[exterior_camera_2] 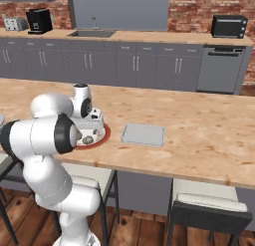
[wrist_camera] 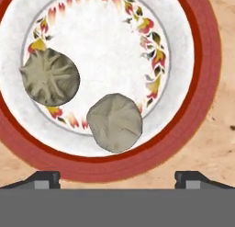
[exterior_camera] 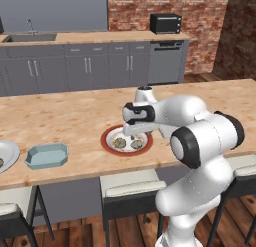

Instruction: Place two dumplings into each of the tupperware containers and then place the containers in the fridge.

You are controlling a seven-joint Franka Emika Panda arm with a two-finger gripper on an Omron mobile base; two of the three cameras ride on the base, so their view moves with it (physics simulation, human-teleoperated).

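The hand [wrist_camera: 117,178], fingers spread wide and holding nothing, hovers over the red-rimmed round white plate [wrist_camera: 202,83] on the wooden desk [wrist_camera: 222,143], with 2 tan-brown mottled dumplings [wrist_camera: 114,122] at frame centre and left; closing off-centre could nudge the nearer one against its neighbour.

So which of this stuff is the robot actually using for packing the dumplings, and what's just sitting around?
Part of the job:
- two dumplings on the red-rimmed plate
- light blue container
- pale grey-white container
- open gripper above the plate
- grey plate

Just lying about:
- toaster oven
- coffee machine
- sink
- stools
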